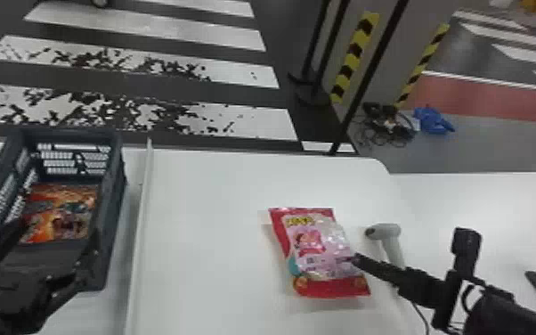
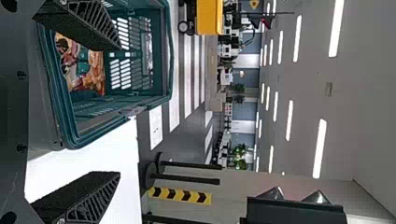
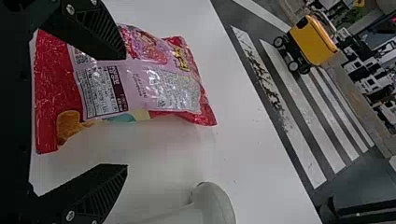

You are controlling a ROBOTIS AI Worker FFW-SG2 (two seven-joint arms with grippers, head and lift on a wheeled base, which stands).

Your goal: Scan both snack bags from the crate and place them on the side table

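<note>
Crate (image 1: 112,209) cut by the head view's left edge, lower part behind the left gripper (image 1: 59,230); scanner (image 3: 214,203) sliced off at the right wrist view's bottom!

My right tool (image 1: 405,265) stands open, one finger (image 3: 105,35) overlapping red-pink snack bag (image 3: 140,81) in view, other across bare white desk (image 3: 243,154). Bag lies on desk. Pale scanner (image 3: 212,203) near it, partly cut off. Beyond: striped floor (image 3: 299,135), yellow wheeled cart (image 3: 313,42).
</note>
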